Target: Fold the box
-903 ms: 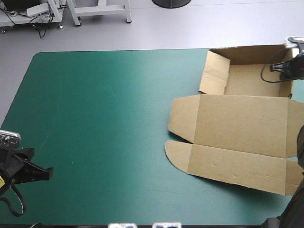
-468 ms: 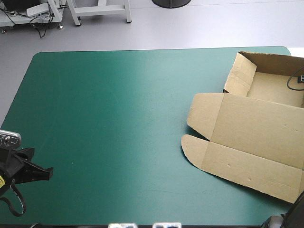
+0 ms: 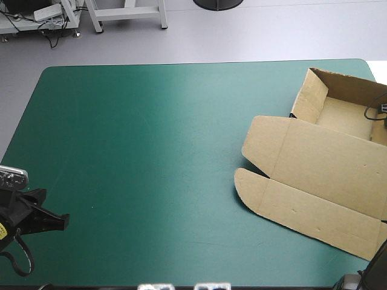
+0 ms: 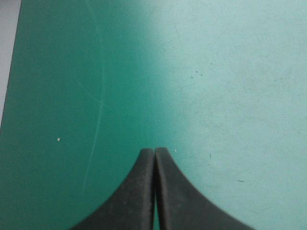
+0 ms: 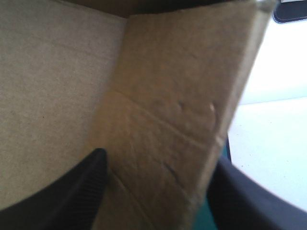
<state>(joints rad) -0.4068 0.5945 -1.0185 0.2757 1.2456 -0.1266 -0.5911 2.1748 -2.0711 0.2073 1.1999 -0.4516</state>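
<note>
Now the right fingers (image 5: 79,189) open around a raised wall of the box (image 3: 320,163), which looks like light, stiff board, best gripped at its edges. Left fingers (image 4: 139,191) sit pressed together, empty.

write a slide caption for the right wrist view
Right pincer opening around a raised side wall of the brown cardboard box, one black finger inside the tray, one outside.

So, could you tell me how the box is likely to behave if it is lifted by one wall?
The box looks like thin board, so probably light and easily slid on the smooth cover. Its flat lid hangs on creases, so it would likely flop when lifted.
</note>
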